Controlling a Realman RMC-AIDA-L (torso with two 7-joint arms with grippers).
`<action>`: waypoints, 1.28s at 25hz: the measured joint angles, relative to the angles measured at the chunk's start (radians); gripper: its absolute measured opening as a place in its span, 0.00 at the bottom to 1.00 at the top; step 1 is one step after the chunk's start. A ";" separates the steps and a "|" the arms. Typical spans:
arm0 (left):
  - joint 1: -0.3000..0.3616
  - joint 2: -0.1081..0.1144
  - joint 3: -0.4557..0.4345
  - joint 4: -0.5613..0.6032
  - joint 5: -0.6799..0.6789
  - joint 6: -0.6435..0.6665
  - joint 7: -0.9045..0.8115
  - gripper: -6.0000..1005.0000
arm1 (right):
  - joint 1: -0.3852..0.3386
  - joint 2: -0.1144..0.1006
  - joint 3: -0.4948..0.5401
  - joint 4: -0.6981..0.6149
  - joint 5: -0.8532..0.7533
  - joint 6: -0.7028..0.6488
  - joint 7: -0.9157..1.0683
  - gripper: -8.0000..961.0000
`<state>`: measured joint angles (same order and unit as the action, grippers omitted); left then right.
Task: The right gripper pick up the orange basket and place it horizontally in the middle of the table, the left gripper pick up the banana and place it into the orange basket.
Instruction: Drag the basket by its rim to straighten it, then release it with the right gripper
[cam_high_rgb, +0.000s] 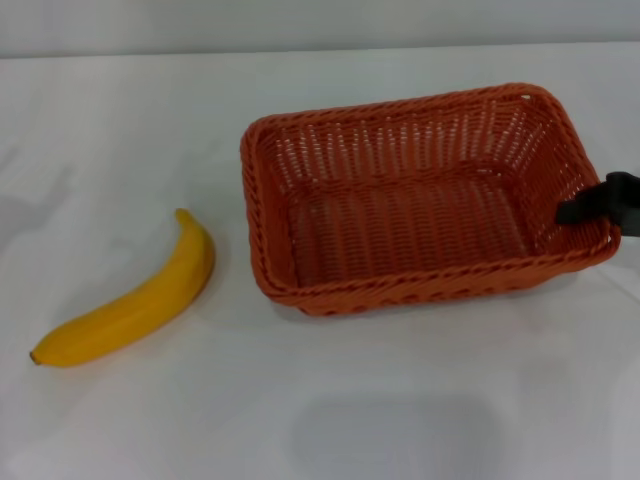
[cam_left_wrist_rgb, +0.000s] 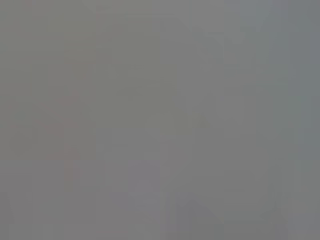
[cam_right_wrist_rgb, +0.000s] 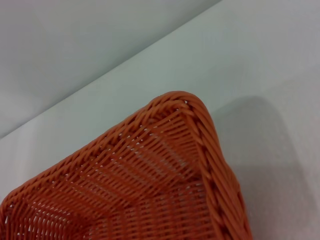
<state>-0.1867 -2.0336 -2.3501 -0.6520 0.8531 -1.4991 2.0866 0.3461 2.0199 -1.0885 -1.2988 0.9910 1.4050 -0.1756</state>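
Note:
The orange basket (cam_high_rgb: 400, 285) stands upright on the white table (cam_high_rgb: 330, 400), right of centre, long side facing me and nothing inside it. My right gripper (cam_high_rgb: 598, 205) reaches in from the right edge and sits across the basket's right rim, dark against the weave. The right wrist view shows only a braided corner of the basket (cam_right_wrist_rgb: 172, 165) from close above. The banana (cam_high_rgb: 135, 300) lies on the table to the left of the basket, apart from it, dark tip toward the front left. My left gripper is out of view; the left wrist view is a blank grey.
The table's far edge (cam_high_rgb: 320, 50) meets a pale wall. Bare tabletop lies in front of the basket and between basket and banana.

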 joint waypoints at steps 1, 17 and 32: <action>0.000 0.000 0.000 0.000 0.001 0.000 0.000 0.88 | -0.004 0.000 -0.003 0.000 0.003 -0.005 0.003 0.30; -0.005 0.004 0.000 0.000 0.001 0.005 0.004 0.88 | -0.050 -0.002 -0.063 -0.006 0.056 -0.072 0.035 0.32; -0.005 0.001 0.000 0.001 0.001 0.005 0.015 0.88 | -0.026 -0.008 -0.033 -0.007 0.060 -0.017 0.031 0.35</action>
<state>-0.1918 -2.0327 -2.3501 -0.6507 0.8543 -1.4940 2.1014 0.3199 2.0119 -1.1217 -1.3055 1.0514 1.3879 -0.1447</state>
